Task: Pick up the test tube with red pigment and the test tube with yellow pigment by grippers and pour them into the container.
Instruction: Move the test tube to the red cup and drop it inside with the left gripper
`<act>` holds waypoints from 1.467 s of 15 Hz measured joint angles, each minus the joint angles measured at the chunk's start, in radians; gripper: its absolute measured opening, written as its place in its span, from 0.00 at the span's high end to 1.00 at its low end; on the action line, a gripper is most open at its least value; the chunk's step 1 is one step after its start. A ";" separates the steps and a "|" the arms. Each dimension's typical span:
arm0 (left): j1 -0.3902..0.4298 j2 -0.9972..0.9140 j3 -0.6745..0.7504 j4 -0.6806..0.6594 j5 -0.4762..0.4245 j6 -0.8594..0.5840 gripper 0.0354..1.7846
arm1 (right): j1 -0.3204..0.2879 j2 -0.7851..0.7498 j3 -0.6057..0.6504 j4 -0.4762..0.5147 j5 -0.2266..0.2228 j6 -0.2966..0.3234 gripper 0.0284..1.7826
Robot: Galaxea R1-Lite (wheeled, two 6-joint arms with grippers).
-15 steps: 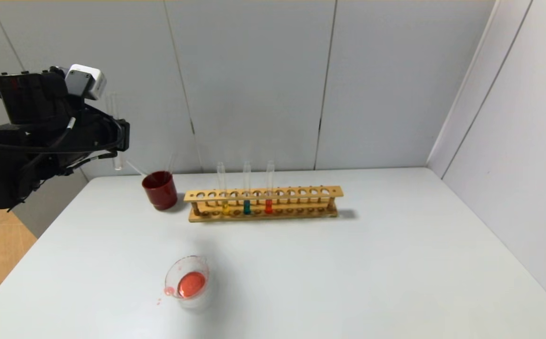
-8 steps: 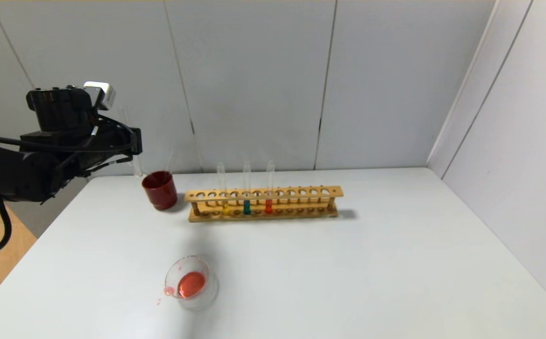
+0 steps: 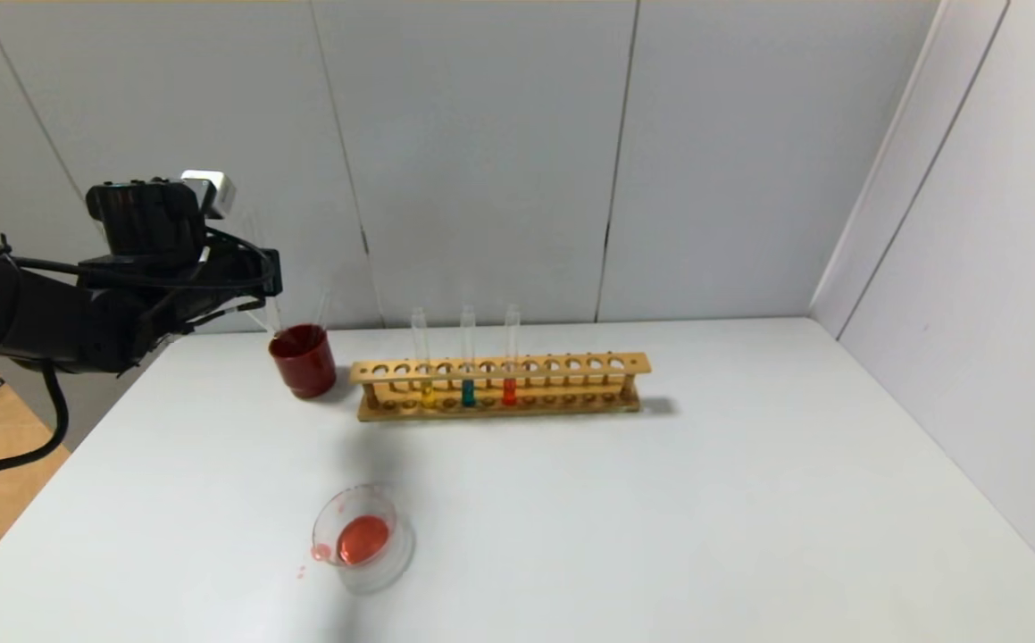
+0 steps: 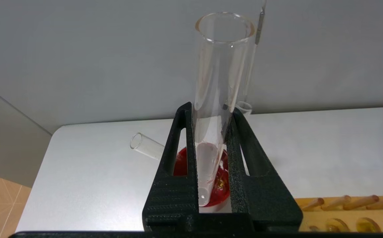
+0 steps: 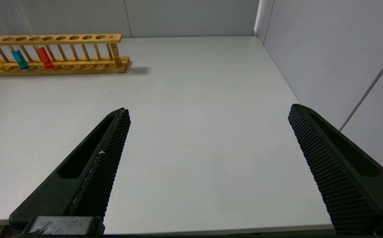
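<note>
Empty tube held over the dark red cup

Going left to right, our left end effector [image 4: 211,158] is clamped on an emptied clear tube [image 4: 219,82] above the dark red cup [image 3: 303,361]; the container [image 3: 362,539] holds red liquid on the surface [image 3: 660,518]; the rack [image 3: 499,386] carries the test tube with yellow pigment [image 3: 426,393] and test tube with red pigment [image 3: 509,389]; our right end effector [image 5: 208,172] hangs wide open, holding nothing

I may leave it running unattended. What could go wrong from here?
The left gripper holds an empty test tube above the dark red cup, where other tubes already lean; released there, glass could strike glass. Red drops beside the beaker suggest the next pour may also spill. The right gripper is parked, open.
</note>
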 joint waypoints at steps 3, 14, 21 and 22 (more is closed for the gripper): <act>0.000 0.044 -0.027 -0.002 -0.020 -0.003 0.85 | 0.000 0.000 0.000 0.000 0.000 0.000 0.02; 0.015 0.178 -0.092 -0.038 -0.079 -0.005 0.85 | 0.000 0.000 0.000 0.000 0.000 0.001 0.02; 0.029 0.197 -0.066 -0.052 -0.126 -0.002 0.78 | 0.000 0.000 0.000 0.000 0.000 0.000 0.02; 0.029 0.197 -0.064 -0.062 -0.126 0.000 0.73 | 0.000 0.000 0.000 0.000 0.000 0.000 0.02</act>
